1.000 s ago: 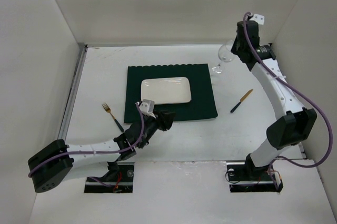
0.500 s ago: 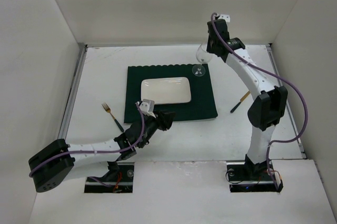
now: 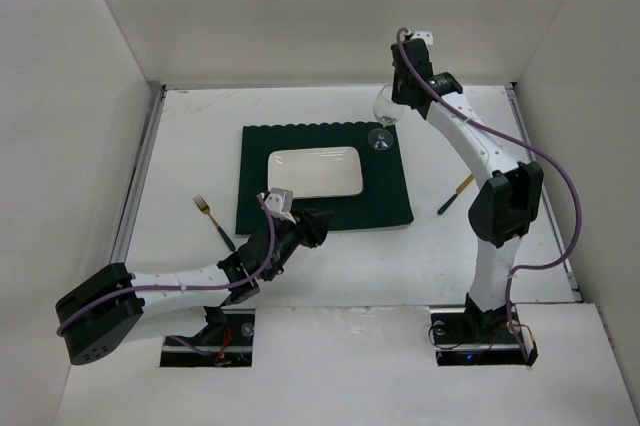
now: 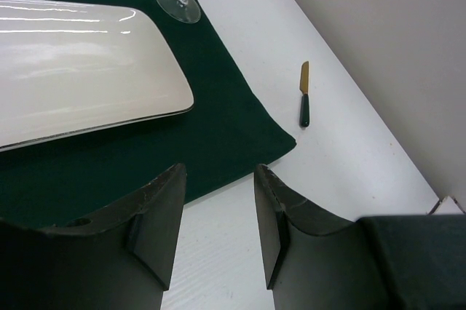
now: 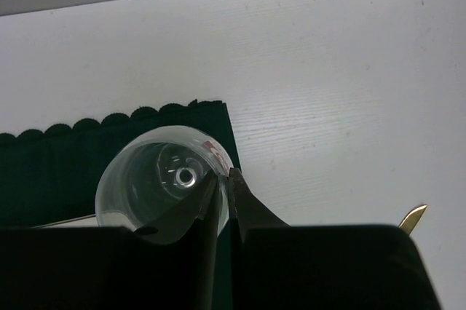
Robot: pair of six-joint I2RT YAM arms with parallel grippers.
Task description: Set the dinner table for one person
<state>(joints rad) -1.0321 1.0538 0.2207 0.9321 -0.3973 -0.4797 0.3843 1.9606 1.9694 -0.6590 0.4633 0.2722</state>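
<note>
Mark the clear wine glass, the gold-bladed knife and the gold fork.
Clear stemmed wine glass (image 4: 178,3): left wrist view, its round foot.
Gold-bladed, dark-handled knife (image 4: 304,109): left wrist view, its handle.
Gold-tined, dark-handled fork (image 3: 204,208): top external view, its tines.

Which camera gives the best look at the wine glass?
The top external view: the wine glass shows whole, bowl, stem and foot. The right wrist view looks straight down into its bowl; the left wrist view catches only its foot and lower stem.

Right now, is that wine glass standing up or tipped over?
Standing up: the wine glass has its foot down at a corner of the green placemat, bowl on top, with the right tool pinching its rim.
</note>
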